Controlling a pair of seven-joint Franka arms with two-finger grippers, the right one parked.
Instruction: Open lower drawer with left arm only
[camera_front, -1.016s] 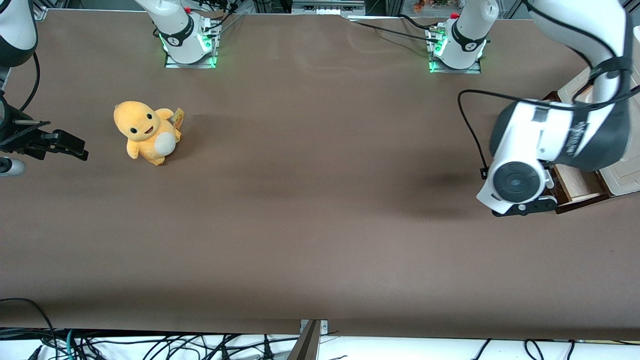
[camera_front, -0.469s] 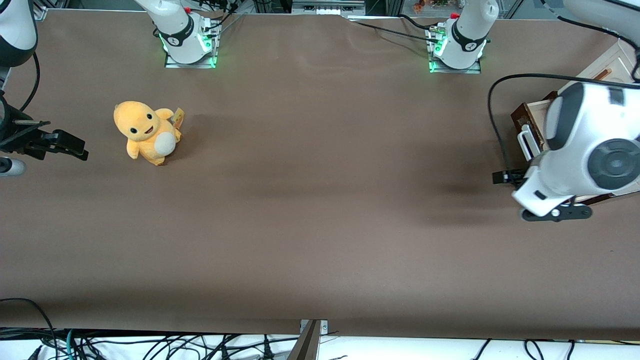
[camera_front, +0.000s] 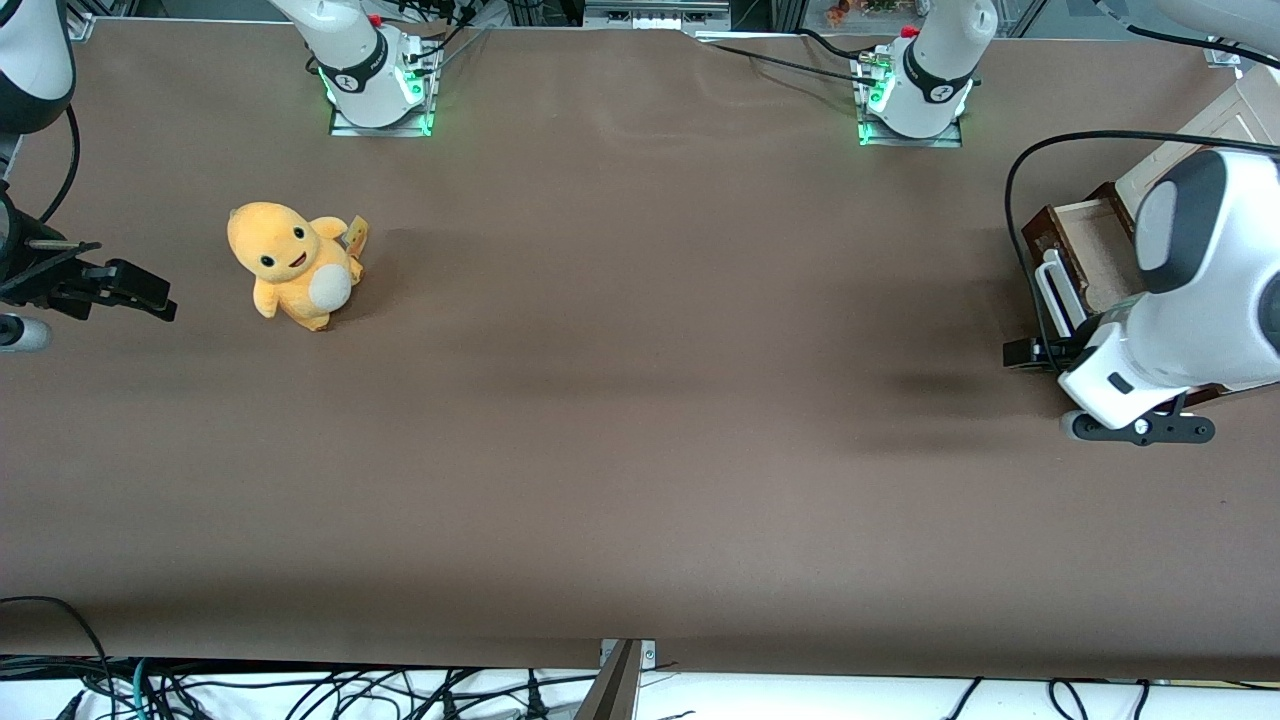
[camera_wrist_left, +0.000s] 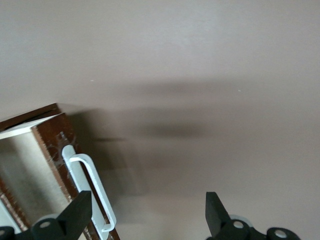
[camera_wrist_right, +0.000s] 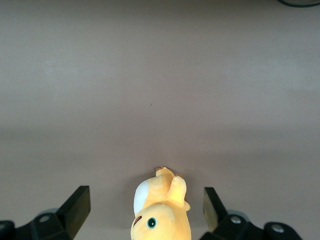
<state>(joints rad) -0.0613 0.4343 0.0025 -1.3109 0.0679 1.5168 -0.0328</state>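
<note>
A dark brown wooden front, streaked with pale scuffs, is showing on the lower drawer (camera_front: 1060, 262), with its bar handle (camera_wrist_left: 92, 192) gleaming white and its inside (camera_front: 1100, 250) glowing a pale, speckled wood tone. The left arm (camera_front: 1195, 300) is standing out in glossy white with dark grey joint panels, a black cable (camera_front: 1020, 230) looping beside it, and its gripper (camera_wrist_left: 145, 220), fingers spread wide above the table by the handle, is showing black. The table (camera_front: 640, 450) is lying in plain matte brown. A plush toy (camera_front: 290, 262) is sitting in orange-yellow with a cream belly.
</note>
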